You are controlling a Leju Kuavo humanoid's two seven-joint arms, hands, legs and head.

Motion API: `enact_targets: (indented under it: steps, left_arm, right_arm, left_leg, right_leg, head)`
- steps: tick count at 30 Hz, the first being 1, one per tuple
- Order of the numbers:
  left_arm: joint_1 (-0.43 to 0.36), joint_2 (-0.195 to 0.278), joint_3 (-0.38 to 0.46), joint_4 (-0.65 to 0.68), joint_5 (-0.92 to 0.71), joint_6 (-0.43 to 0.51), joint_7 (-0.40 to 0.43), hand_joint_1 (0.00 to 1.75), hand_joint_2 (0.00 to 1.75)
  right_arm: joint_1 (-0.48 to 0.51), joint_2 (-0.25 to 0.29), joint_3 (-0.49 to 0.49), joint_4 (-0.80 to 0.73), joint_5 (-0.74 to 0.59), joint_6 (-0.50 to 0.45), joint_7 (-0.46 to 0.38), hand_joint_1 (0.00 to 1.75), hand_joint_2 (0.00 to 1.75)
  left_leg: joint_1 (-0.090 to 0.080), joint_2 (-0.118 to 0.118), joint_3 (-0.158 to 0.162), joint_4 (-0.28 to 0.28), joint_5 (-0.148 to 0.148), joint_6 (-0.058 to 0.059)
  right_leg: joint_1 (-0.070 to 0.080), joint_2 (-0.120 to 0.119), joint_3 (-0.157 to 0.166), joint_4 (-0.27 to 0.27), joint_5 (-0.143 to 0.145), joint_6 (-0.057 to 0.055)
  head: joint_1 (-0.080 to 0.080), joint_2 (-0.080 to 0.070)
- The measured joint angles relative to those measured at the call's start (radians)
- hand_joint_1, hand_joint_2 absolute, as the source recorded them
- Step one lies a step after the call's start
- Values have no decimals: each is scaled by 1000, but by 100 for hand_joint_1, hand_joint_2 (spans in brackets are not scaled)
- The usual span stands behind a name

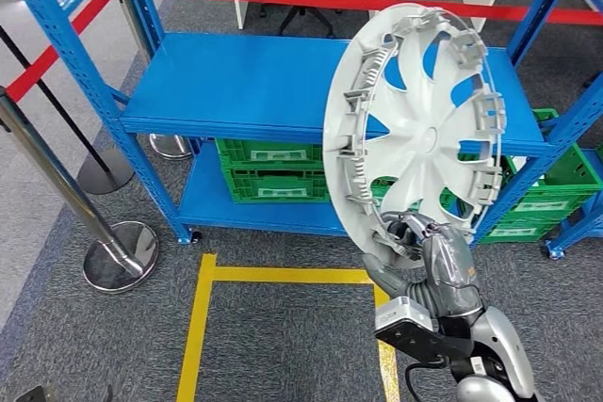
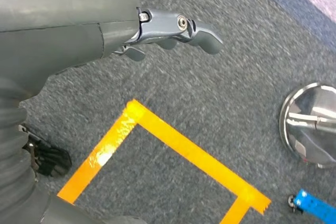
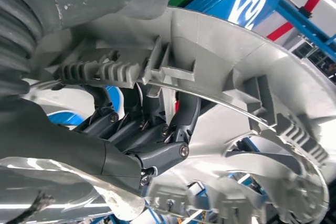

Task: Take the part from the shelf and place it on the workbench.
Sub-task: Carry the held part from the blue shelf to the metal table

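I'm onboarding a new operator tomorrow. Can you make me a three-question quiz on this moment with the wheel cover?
1. True or false: the right hand grips the wheel cover at its lower rim, clear of the blue shelf.
2. What does the left hand hold? A) the wheel cover B) a green crate C) nothing
3. Fill in: the crates under the top shelf board are ____ in colour.

Key: 1 true; 2 C, its fingers hang over grey carpet and yellow floor tape; 3 green.
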Motion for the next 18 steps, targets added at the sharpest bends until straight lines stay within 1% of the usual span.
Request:
enact_targets:
  steps: [3, 4, 5, 6, 7, 8, 9, 10, 11, 12, 13, 14, 15, 16, 17, 18]
  left_arm:
    - [0, 0, 0, 0, 0, 0, 0, 0, 175]
    - [-1, 0, 0, 0, 0, 0, 0, 0, 175]
    - [-2, 0, 0, 0, 0, 0, 0, 0, 175]
    - [-2, 0, 0, 0, -1, 1, 0, 0, 175]
    - [-3, 0, 0, 0, -1, 3, 0, 0, 175]
    - [-3, -1, 0, 0, -1, 4, 2, 0, 175]
    - [-3, -1, 1, 0, -2, 5, 3, 0, 175]
    - [-2, -2, 1, 0, -2, 6, 4, 0, 175]
    - [-1, -1, 1, 0, -3, 6, 4, 0, 175]
    - [1, 0, 1, 1, -3, 6, 5, 0, 175]
    - [2, 0, 1, 1, -4, 5, 5, 0, 175]
    - [2, 0, 1, 1, -4, 5, 5, 0, 175]
    - [2, -1, 1, 2, -4, 4, 5, 0, 175]
    - [1, -1, 1, 2, -4, 3, 5, 0, 175]
    - [1, -1, 1, 2, -4, 3, 5, 0, 175]
    - [0, -1, 1, 2, -5, 3, 5, 0, 175]
  right_arm:
    - [0, 0, 0, 0, 0, 0, 0, 175, 175]
    - [0, 0, 0, 0, 0, 0, 0, 175, 175]
    - [0, -1, 0, 0, 0, 0, 0, 175, 175]
    - [0, -1, 1, 0, 0, -1, 0, 175, 175]
    - [1, -2, 1, 0, 1, -1, 1, 175, 175]
    - [0, -3, 1, 0, 7, -3, 5, 175, 175]
    - [0, -4, 0, 0, 15, -5, 9, 175, 175]
    - [-1, -5, 0, -1, 24, -8, 13, 175, 175]
    - [-2, -6, 0, -2, 33, -12, 16, 175, 175]
    - [-3, -6, 1, -2, 37, -14, 17, 175, 175]
    - [-4, -6, 1, -2, 39, -16, 17, 175, 175]
    - [-5, -6, 2, -3, 40, -18, 17, 175, 175]
    - [-5, -6, 2, -3, 41, -19, 17, 175, 175]
    - [-5, -6, 2, -3, 41, -19, 18, 175, 175]
    - [-4, -6, 2, -3, 41, -19, 18, 175, 175]
    - [-4, -6, 2, -3, 41, -19, 19, 175, 175]
  left_leg:
    - [0, 0, 0, 0, 1, 1]
    - [0, 1, -6, 0, 7, 4]
    - [0, 2, -14, 0, 14, 8]
    - [-2, 3, -36, 0, 31, 12]
    - [-4, 4, -72, 2, 59, 14]
    - [-7, 4, -109, 5, 95, 9]
    - [-8, 4, -145, 7, 133, 1]
    - [-9, 2, -168, 8, 162, -9]
    - [-8, 0, -180, 12, 170, -20]
    - [-7, -1, -185, 25, 147, -26]
    - [-5, -3, -194, 59, 101, -32]
    - [-3, -4, -203, 113, 39, -38]
    - [0, -4, -211, 181, -17, -42]
    - [2, -4, -216, 247, -52, -46]
    - [4, -4, -211, 294, -58, -49]
    - [6, -4, -195, 309, -44, -50]
  right_leg:
    - [0, 0, -1, 1, -2, 0]
    - [0, 1, -9, 17, -28, 1]
    - [0, 2, -21, 43, -63, 2]
    - [0, 3, -38, 117, -119, 4]
    - [0, 3, -27, 170, -144, 5]
    - [3, 4, 37, 137, -160, 1]
    - [6, 5, 102, 97, -166, -5]
    - [7, 5, 170, 7, -147, -15]
    - [7, 3, 208, -62, -154, -26]
    - [6, 1, 197, -61, -143, -34]
    - [4, -1, 185, -62, -129, -41]
    - [5, -3, 172, -60, -116, -46]
    - [5, -3, 159, -58, -103, -49]
    - [6, -4, 143, -55, -90, -50]
    - [6, -4, 126, -49, -78, -50]
    - [6, -4, 107, -42, -67, -48]
  head:
    - [0, 0]
    - [1, 0]
    - [3, 0]
    - [5, 0]
    - [6, 0]
    - [7, 0]
    - [8, 0]
    - [8, 0]
    - [8, 0]
    - [6, 0]
    - [3, 0]
    - [2, 0]
    - [0, 0]
    - [-1, 0]
    - [-1, 0]
    - [-1, 0]
